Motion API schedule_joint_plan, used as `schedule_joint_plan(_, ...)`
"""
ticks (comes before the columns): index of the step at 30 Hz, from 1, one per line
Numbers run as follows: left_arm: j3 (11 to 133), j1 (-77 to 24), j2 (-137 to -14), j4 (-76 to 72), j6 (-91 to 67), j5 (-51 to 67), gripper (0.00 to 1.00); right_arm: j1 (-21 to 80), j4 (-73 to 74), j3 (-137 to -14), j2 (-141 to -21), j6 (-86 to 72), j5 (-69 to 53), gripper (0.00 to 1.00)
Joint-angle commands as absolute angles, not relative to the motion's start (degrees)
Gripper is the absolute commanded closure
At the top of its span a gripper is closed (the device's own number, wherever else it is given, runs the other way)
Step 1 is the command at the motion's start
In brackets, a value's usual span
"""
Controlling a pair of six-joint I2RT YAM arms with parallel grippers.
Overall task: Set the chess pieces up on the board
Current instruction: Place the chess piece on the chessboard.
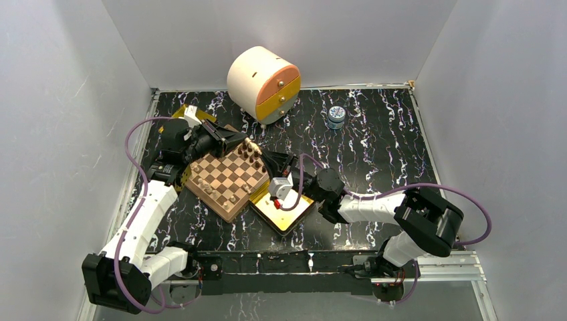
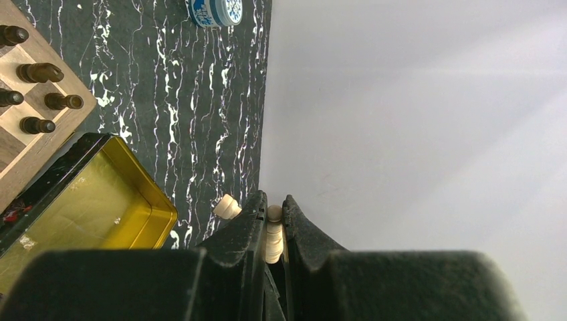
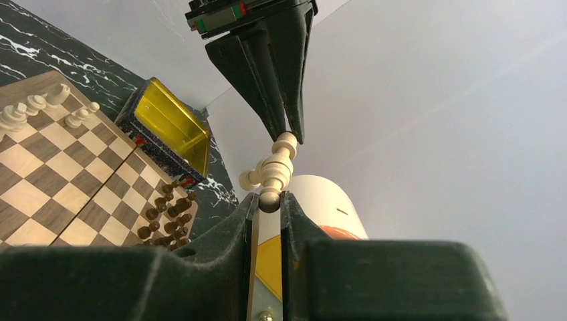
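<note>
At the table's [image 1: 374,147] far-left corner we see a gold tin [image 3: 167,120], partly hidden by the left arm. Next comes the board [image 1: 224,177], turned cornerwise on the table's left half. Several light pieces [image 3: 20,114] lie along its near-left edge. Dark pieces [image 1: 252,154] bunch along its far-right edge, too crowded to count; five show in the left wrist view.

Above that edge the two grippers meet. The left gripper [image 3: 290,136] is clamped on the upper end of a light piece [image 3: 286,150]. The right gripper [image 3: 269,196], coming from below, has its fingers drawn in on the lower end. A second light piece [image 3: 253,179] crosses the first; we cannot tell what holds it.

Just beside the board's right corner a second tin [image 1: 294,215] lies under the right arm, making two tins. At the table's far edge stands one drum box [image 1: 257,77], with one jar [image 1: 336,117] to its right.
</note>
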State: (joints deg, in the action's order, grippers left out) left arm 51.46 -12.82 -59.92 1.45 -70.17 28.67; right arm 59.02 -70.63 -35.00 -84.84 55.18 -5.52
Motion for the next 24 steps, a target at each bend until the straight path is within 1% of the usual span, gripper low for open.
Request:
schedule_joint_plan(1, 50.75, -12.99, -59.41, 0.26, -70.02, 29.62, 1.0, 59.4, -75.48, -35.37, -84.34, 54.17, -6.03, 0.85)
schedule_joint_plan(7, 50.92, -12.93, -59.97, -0.7, -64.6, 26.15, 1.0, 59.63, -75.41, -33.86, -82.75, 50.19, -4.92, 0.95)
schedule_joint_plan(9, 52.09, -12.61, -61.14, 1.16, -61.32, 24.31, 1.0, 60.19, -71.6, -33.73, -81.23, 47.84, -4.62, 0.97)
schedule_joint_plan(13, 55.15, -12.39, -63.0, 3.34, -54.76, 18.99, 1.0, 61.06, -60.02, -35.39, -77.65, 39.63, -3.79, 0.98)
schedule_joint_plan(17, 59.04, -12.3, -64.33, 7.92, -45.42, 10.13, 1.0, 61.88, -44.91, -39.77, -74.27, 26.28, 0.4, 0.97)
schedule_joint_plan(21, 62.83, -12.3, -65.2, 12.77, -35.96, 1.32, 1.0, 61.94, -23.13, -50.57, -75.8, 10.11, 9.01, 0.97)
schedule_joint_plan(24, 65.12, -12.3, -65.18, 15.96, -29.91, -6.49, 1.0, 61.96, -10.06, -58.4, -78.97, 1.91, 10.24, 0.97)
